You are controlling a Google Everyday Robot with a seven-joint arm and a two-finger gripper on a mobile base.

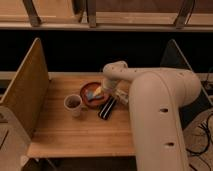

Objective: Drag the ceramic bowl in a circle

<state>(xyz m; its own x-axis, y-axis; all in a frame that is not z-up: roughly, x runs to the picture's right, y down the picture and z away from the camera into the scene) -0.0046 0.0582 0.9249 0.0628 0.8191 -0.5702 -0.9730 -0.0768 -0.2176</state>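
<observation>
The ceramic bowl (90,93) is a shallow reddish-brown dish on the wooden table (70,132), with a small blue piece (92,93) inside. My gripper (106,89) sits at the bowl's right rim, at the end of the white arm (150,100) that reaches in from the right. A small white cup (73,104) with a dark inside stands just left and in front of the bowl.
A dark flat oblong object (107,108) lies on the table right in front of the bowl, under the arm. A tall wooden side panel (25,90) borders the table's left edge. A dark angled panel (177,57) stands at the right. Cables lie on the floor at right.
</observation>
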